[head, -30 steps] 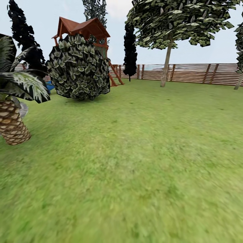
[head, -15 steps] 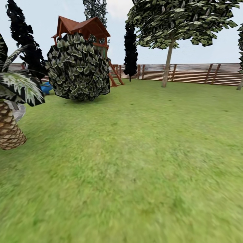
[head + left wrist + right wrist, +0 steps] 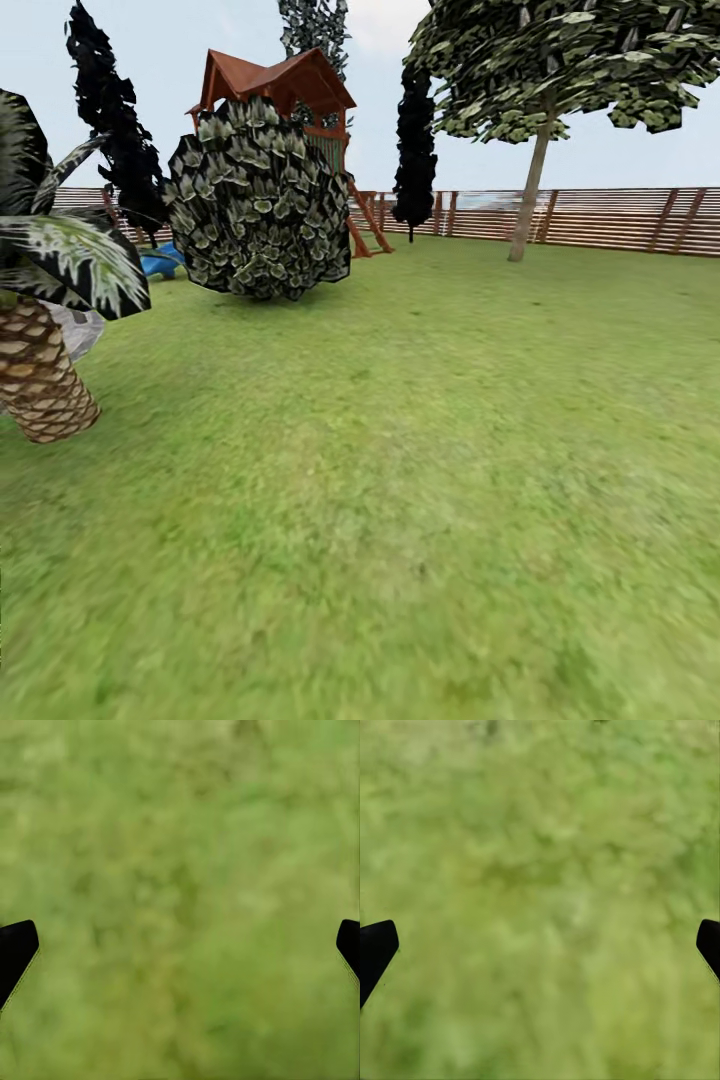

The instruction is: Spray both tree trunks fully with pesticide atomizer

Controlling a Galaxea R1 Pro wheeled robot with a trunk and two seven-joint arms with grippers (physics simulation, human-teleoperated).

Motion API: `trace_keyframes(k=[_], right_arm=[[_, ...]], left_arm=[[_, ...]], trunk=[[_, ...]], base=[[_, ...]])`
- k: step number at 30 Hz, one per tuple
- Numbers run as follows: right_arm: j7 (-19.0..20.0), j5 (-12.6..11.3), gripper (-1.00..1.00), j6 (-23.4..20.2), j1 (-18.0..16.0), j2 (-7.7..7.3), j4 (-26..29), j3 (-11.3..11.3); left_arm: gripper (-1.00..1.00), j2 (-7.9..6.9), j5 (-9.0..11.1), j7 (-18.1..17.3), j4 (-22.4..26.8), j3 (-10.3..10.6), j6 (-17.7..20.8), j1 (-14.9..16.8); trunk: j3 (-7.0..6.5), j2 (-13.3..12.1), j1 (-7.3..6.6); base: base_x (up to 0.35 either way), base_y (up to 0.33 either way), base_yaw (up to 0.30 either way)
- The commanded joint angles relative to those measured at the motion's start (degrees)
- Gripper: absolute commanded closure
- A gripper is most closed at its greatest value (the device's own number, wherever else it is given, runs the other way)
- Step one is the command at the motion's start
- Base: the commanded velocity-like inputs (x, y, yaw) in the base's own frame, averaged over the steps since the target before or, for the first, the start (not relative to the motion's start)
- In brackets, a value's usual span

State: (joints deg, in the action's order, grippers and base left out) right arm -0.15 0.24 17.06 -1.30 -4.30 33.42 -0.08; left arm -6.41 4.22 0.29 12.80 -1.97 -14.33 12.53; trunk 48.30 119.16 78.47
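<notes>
The head view has swung left, sliding the tree trunk [image 3: 529, 205] toward upper right, so the robot is searching; both claws, left claw [image 3: 180, 945] and right claw [image 3: 540, 945], gape empty above lawn [image 3: 400, 480].

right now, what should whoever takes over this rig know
Left gripper: open, empty, over grass.
Right gripper: open, empty, over grass.
One tree stands far ahead to the right by the wooden fence, its tree trunk bare and not yet sprayed.
Nothing picked up yet.
Left: find and grasp the atomizer, then spray both trunks.
</notes>
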Motion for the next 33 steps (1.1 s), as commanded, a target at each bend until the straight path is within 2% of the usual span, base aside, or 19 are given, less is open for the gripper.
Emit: trace_keyframes(k=[1, 7, 33], right_arm=[[0.0, 0.0, -1.00, 0.2, 0.0, -0.01, 0.0, 0.0], [0.0, 0.0, -1.00, 0.2, 0.0, -0.01, 0.0, 0.0], [0.0, 0.0, -1.00, 0.2, 0.0, -0.01, -0.1, 0.0]], left_arm=[[-1.00, 0.00, 0.4, 0.0, 0.0, 0.0, -0.2, 0.0], [-1.00, 0.02, 0.4, 0.0, -0.1, 0.0, -0.2, 0.0], [-1.00, 0.08, 0.4, 0.0, -0.1, 0.0, -0.2, 0.0]], trunk=[[0.05, 0.0, 0.03], [0.05, 0.0, 0.03], [0.05, 0.0, 0.03]], base=[[0.338, 0.000, 0.179], [0.338, 0.000, 0.086], [0.338, 0.000, 0.002]])
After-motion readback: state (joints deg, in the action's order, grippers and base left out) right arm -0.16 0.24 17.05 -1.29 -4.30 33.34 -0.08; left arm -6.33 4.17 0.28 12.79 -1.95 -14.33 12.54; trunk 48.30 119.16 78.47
